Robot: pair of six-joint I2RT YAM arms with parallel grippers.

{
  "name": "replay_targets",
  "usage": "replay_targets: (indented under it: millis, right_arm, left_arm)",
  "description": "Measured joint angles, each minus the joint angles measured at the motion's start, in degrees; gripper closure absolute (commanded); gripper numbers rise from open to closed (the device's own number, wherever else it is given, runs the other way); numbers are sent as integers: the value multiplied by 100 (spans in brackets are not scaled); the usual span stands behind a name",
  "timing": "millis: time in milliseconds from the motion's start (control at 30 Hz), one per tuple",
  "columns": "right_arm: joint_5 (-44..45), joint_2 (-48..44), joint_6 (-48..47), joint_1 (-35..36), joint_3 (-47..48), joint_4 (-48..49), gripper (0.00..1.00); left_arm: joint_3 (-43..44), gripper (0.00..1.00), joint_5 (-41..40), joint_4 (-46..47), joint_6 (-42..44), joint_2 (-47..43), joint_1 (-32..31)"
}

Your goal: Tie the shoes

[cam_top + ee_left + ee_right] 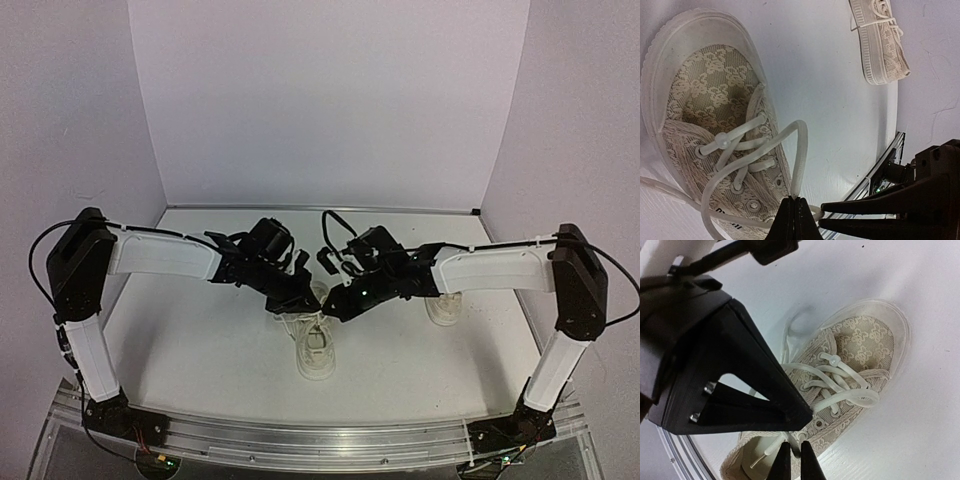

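One of the shoes lies mid-table with both grippers meeting over its laces. Seen from the left wrist, this lace-patterned cream shoe fills the left side, and my left gripper is shut on a white lace loop rising from the eyelets. My right gripper reaches in beside it, its jaws a narrow slit apart with a bit of lace at the tips. From the right wrist, the right gripper hovers over the shoe's opening, and the left gripper's black body hides part of the shoe. The second shoe sits to the right, half hidden under the right arm.
The second shoe lies well apart from the first, its laces loosely bunched. A metal rail runs along the near table edge. White walls close in the back and both sides.
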Motion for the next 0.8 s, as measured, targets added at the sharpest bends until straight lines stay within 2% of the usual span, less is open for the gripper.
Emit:
replay_targets:
  millis: [100, 133, 433, 633, 800]
  right_arm:
    - [-15, -189, 113, 0, -86, 39, 76]
    - [-20, -256, 143, 0, -122, 42, 75]
    - [-171, -918, 717, 172, -804, 247, 68]
    - [-231, -906, 1108, 570, -943, 466, 67]
    - [-198, -708, 1264, 599, -912, 594, 66]
  left_arm:
    - [-66, 100, 68, 2, -32, -81, -47]
    - [-94, 100, 79, 5, -34, -107, -54]
    - [-286, 100, 83, 22, -113, -215, -60]
    - [-338, 100, 88, 117, -150, -217, -60]
    - [-365, 100, 100, 214, -187, -225, -60]
